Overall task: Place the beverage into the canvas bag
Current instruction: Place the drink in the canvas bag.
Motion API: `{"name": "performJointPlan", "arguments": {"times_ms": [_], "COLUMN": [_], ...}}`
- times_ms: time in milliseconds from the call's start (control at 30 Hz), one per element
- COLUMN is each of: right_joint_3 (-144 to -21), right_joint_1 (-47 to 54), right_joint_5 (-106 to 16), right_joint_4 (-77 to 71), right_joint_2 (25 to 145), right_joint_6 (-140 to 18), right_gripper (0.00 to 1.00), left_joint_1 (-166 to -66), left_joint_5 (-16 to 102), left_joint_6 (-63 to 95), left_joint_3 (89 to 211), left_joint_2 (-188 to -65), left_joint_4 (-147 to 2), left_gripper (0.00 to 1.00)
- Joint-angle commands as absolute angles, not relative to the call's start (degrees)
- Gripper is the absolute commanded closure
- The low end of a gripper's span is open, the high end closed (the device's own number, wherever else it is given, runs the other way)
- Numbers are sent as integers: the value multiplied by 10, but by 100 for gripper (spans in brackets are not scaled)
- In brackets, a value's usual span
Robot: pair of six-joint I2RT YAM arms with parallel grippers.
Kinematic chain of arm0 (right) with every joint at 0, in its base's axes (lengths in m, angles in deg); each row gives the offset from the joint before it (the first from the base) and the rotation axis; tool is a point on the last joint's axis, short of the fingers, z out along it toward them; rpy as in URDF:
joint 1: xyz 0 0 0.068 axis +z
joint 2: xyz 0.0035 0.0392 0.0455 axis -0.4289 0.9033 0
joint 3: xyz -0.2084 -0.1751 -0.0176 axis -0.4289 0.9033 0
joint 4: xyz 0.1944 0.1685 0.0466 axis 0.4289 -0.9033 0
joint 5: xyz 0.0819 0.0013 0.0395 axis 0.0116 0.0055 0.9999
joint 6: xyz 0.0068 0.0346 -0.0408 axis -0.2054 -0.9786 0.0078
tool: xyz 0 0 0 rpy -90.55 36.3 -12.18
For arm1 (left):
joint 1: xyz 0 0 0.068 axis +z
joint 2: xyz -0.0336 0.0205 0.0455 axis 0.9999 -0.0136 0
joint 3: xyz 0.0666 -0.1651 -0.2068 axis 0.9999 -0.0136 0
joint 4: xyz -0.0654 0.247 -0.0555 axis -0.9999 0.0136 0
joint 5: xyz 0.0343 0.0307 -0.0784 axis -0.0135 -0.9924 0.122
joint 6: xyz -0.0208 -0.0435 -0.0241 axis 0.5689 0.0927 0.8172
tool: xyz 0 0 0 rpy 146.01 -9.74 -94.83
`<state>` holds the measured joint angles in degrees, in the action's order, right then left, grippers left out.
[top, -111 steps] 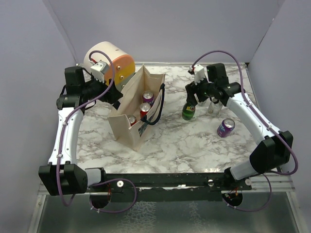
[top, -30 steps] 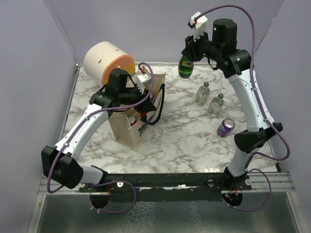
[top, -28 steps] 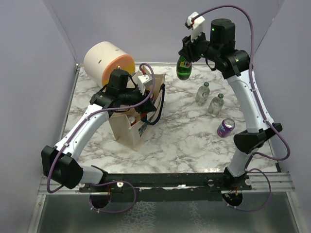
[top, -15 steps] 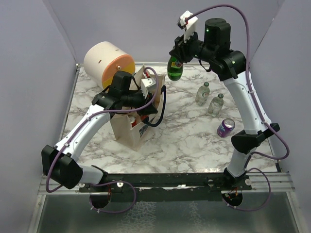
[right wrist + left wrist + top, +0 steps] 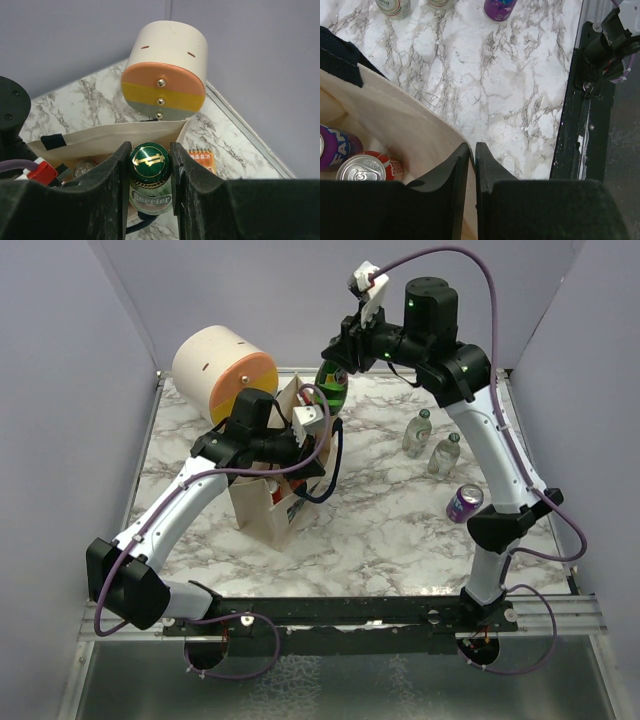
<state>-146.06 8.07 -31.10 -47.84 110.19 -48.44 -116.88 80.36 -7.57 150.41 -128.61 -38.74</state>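
Observation:
The beverage, a green Perrier bottle (image 5: 150,159), hangs upright with my right gripper (image 5: 150,150) shut on its neck under the cap. In the top view the bottle (image 5: 330,383) hovers over the far end of the canvas bag (image 5: 262,510). The beige bag stands open with a red can (image 5: 362,167) and a purple can (image 5: 332,145) inside. My left gripper (image 5: 472,150) is shut on the bag's side wall (image 5: 405,120) at the rim, one finger inside and one outside. From above, the left gripper (image 5: 300,440) sits at the bag's right rim.
A cream-and-orange drum (image 5: 215,365) lies just behind the bag. Right of the bag stand two clear bottles (image 5: 418,432) (image 5: 445,452) and a purple can (image 5: 465,502). An orange notebook (image 5: 202,159) lies by the bag's far corner.
My right arm has carried the green bottle left, from above the table's back to over the bag's far end. My left gripper has shut on the bag's rim.

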Motion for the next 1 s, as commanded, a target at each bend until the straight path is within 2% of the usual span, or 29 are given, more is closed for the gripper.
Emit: {"name": "performJointPlan", "arguments": {"times_ms": [0,233,400,867,967], "right_joint_3": [-1493,-1480,-1453,-1275,-1256], "right_joint_1": [99,110,111,108,108], "right_joint_5": [-273,-252,-237,-246,-244], "right_joint_4": [-378,-368,-366,-377,-386], "right_joint_2": [1103,1122,1131,1051,1040], "right_joint_6": [-508,-532,-539,-530,-527], "right_gripper": [99,99,99,99,99], "left_joint_1": [-1174,-1176,-1176,-1176,-1175], "left_joint_5": [825,847,849,833,816], "left_joint_6": [-103,-131,-157,-280,-286], "left_joint_3": [1496,1496,1504,1581,1595], "left_joint_2": [-1282,-1278,-1277,-1270,-1261], "left_joint_4": [-371,-359,-344,-263,-253], "left_gripper": [86,86,81,41,35]}}
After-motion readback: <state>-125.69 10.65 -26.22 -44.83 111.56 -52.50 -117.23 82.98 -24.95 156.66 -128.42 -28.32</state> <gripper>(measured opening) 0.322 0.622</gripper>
